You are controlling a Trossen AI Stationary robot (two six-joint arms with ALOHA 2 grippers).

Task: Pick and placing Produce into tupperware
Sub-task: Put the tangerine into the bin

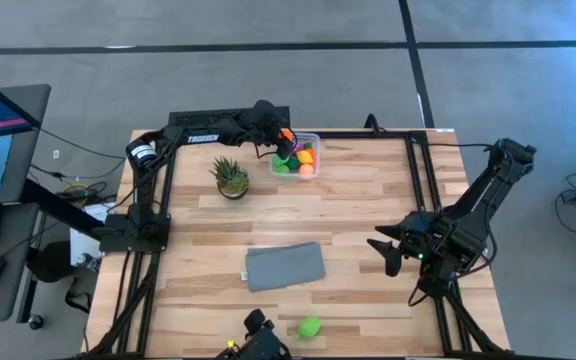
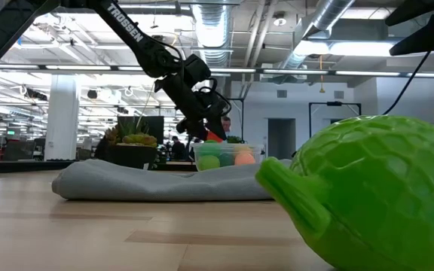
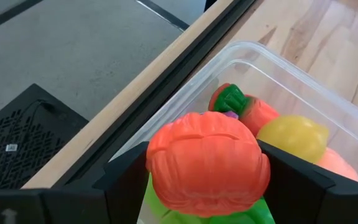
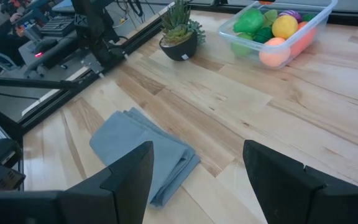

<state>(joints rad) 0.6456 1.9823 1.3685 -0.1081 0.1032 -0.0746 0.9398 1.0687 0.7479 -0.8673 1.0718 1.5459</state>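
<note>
My left gripper (image 1: 286, 138) hangs over the far left corner of the clear tupperware (image 1: 302, 158) at the table's far edge, shut on a ribbed orange-red produce piece (image 3: 207, 165). In the tub (image 3: 278, 59) lie green, yellow, orange and purple pieces. One green piece (image 1: 309, 327) rests on the table by the near edge and fills the low view's right side (image 2: 368, 196). My right gripper (image 1: 383, 250) waits open at the table's right side, above the bare wood (image 4: 194, 180). My left gripper pinches the orange-red piece by its two opposite sides (image 3: 157, 177) between its two fingers (image 3: 126, 183). The fingers slant down from the table's left. The piece is lifted clear, just above the tub's rim (image 2: 214, 138).
A folded grey cloth (image 1: 285, 266) lies at the table's middle. A small spiky potted plant (image 1: 231, 177) stands left of the tub. Black frame rails (image 1: 413, 170) run along the far edge and both sides. Bare wood lies between the cloth and the tub.
</note>
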